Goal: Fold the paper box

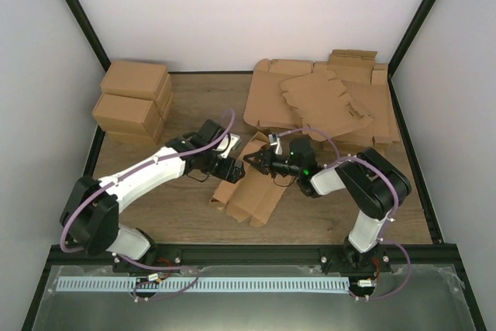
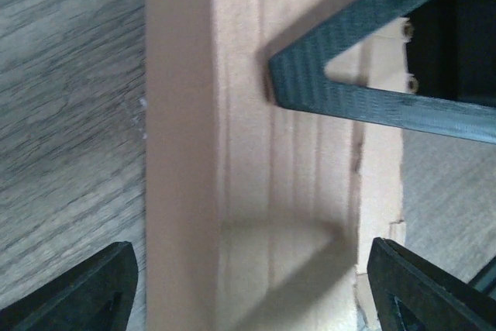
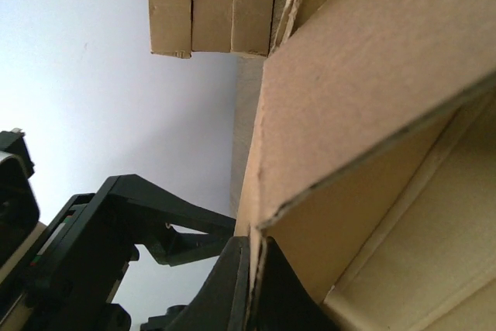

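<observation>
Your paper box (image 1: 249,195) is lying partly folded at centre of the table (image 1: 178,215). R gripper (image 1: 253,160) is pinching the raised flap at the box's 9 o'clock edge, jaws fully closed on cardboard. L gripper (image 1: 235,167), reaching in from 9 o'clock, is standing wide apart, fingers either side of that panel, gripping nothing.

Your table (image 1: 178,215) has a wood-grain top. At its far left corner you have closed brown cartons (image 1: 133,102), stacked two high and pushed close together. At the far right corner there is a loose pile of flat cardboard blanks (image 1: 325,102), overlapping and askew, reaching toward the right edge. The paper box (image 1: 252,195) lies near the middle of the table, part-folded. Its lower panels rest flat on the wood and one flap stands raised.
</observation>
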Controlling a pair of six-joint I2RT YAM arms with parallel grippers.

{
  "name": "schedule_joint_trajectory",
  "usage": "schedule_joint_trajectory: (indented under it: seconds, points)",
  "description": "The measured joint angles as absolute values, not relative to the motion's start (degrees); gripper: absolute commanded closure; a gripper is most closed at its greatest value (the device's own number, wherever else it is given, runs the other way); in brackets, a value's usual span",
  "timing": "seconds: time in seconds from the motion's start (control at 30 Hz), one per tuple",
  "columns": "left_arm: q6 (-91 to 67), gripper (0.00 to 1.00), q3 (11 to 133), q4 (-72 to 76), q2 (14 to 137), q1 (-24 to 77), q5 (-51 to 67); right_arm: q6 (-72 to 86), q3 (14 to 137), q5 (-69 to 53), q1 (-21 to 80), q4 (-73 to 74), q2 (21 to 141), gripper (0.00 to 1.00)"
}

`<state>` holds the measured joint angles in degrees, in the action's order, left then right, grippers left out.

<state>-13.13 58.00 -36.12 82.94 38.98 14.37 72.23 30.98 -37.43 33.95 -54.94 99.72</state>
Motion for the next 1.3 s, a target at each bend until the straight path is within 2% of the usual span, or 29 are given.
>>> schedule_joint_trajectory:
  seconds: [0.13,0.37,0.67,1.07,1.3]
  points:
    - [-13.06,0.23,59.22,-37.3,84.68,39.05,11.92,71.79,32.29,-37.47,33.95,-54.94,100.9,0.99]
    - [-12.51,0.36,60.75,-38.68,85.89,39.05,9.58,71.53,34.0,-37.47,34.02,-54.96,103.02,0.98]
    - [-11.33,0.22,61.43,-38.65,87.85,39.18,11.64,71.4,34.02,-37.5,34.13,-55.55,103.53,0.98]
    - [-11.31,0.2,62.92,-38.87,90.32,42.41,11.27,71.37,33.06,-37.5,34.37,-59.33,103.68,0.98]
    - [-11.73,0.25,63.44,-39.42,91.88,43.77,9.41,71.46,31.73,-37.82,34.37,-63.92,105.65,0.99]
